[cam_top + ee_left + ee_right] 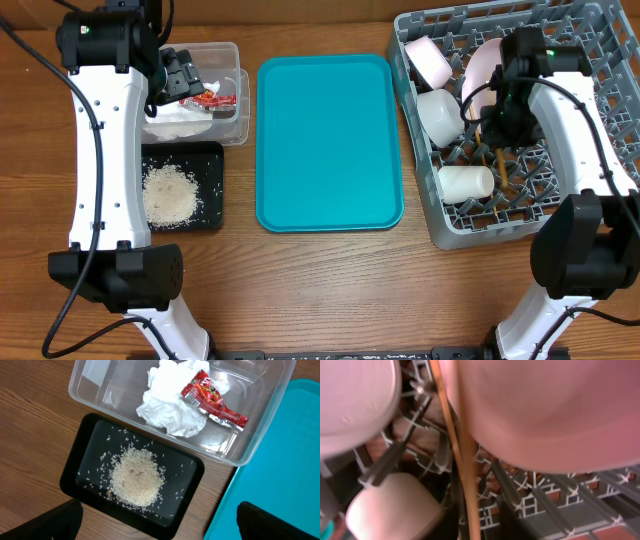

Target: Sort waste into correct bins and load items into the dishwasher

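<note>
Right hand (498, 122) is over the dish rack (600, 60), above the upright pegs. Its jaws stand partly open, but you cannot tell whether they grip anything: the arm covers them from above, and the wrist camera shows no fingers.

That wrist camera looks along the chopsticks (456, 445), which run steeply down into the rack's lattice, close beside the plate (555, 410). From overhead, note the rest of the load in the rack:
- The plate stands on edge near the back.
- One bowl (432, 60) leans in the back left corner.
- The second bowl (440, 112) sits just in front of it.
- The cup (465, 182) lies on its side nearer the front.

Left hand (182, 72) hangs over the clear tub (228, 48), jaws spread wide and empty. Its fingers (60, 520) show at the lower corners of the wrist view.

The tub holds the crumpled napkin (165, 407), with the red wrapper (212, 400) lying partly on it. The black tray (213, 152) sits just beside the tub. It carries the rice (170, 192) in a heap, with loose grains scattered around.

The teal tray (330, 140) lies on the worktop (330, 290) between the tub and the rack.
</note>
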Controlling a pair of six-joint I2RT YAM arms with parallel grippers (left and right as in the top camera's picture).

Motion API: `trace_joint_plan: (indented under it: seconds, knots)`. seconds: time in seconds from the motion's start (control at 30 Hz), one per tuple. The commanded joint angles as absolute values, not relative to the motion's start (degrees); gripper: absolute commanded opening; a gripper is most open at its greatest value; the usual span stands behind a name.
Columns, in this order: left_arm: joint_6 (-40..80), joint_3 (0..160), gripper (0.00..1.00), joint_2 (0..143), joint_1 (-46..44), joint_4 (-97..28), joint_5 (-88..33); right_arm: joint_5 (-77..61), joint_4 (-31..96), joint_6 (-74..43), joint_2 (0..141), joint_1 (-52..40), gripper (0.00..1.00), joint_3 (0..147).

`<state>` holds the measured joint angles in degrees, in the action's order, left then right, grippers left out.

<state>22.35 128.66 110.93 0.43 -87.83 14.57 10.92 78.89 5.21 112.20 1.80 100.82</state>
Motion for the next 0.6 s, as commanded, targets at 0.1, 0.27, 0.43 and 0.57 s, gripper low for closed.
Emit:
trace_joint_plan:
  seconds: [0.1,0.27,0.43,0.57]
  knots:
    - [22.7,129.0,1.00,111.4,0.7,-87.8,14.5,9.4,78.7,4.3,111.9,3.7,0.46,101.3]
    - [22.8,129.0,1.00,111.4,0.7,-87.8,14.5,5.7,81.6,4.3,111.4,3.7,0.46,106.7]
    - [22.7,129.0,1.00,111.4,0.7,-87.8,14.5,-5.8,90.0,4.3,108.0,3.3,0.62,124.8]
    - [22.8,129.0,1.00,111.4,0.7,-87.8,14.5,-12.9,95.5,4.3,105.7,3.3,1.00,137.4]
